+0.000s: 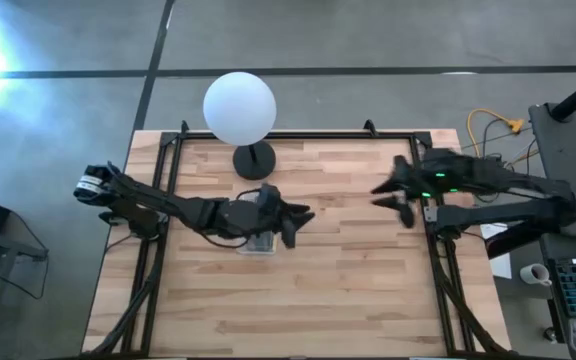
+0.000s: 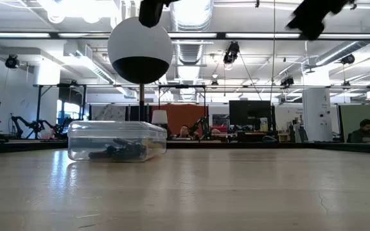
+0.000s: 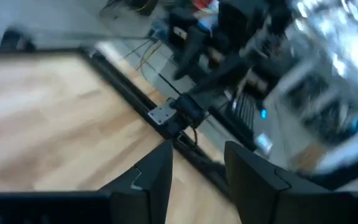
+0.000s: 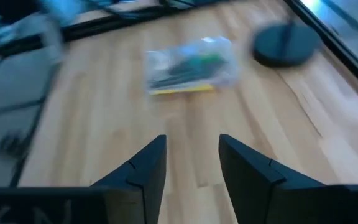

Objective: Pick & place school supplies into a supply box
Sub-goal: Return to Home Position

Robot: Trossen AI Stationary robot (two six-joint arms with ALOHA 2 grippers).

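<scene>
**High view:** A small, shallow supply box of clear plastic [image 1: 257, 244] lies left of centre on the pale wooden surface [image 1: 318, 300], mostly hidden beneath the left arm. The left tool [image 1: 298, 222] hangs just past the box, fingers parted and empty. The right tool [image 1: 393, 200] is well apart, near the surface's right edge, and is also parted around nothing. A white globe lamp on a black base [image 1: 239, 108] stands behind the box.

**Low view:** The box [image 2: 117, 141] sits flat with its lid down. The school supplies [image 2: 115, 152] show as a dark heap on its floor, and single items are hard to tell apart. Both arms are cut off at the top edge.

**Left wrist view:** The left tool [image 3: 197, 155] is moderately open with nothing between its fingers. The scene beyond the surface's edge is blurred.

**Right wrist view:** The right tool [image 4: 191, 146] is moderately open and empty over bare wood. The box [image 4: 191, 65] lies apart from it, showing a green marker [image 4: 205, 60], dark pens and a yellow pencil [image 4: 182, 90].
</scene>
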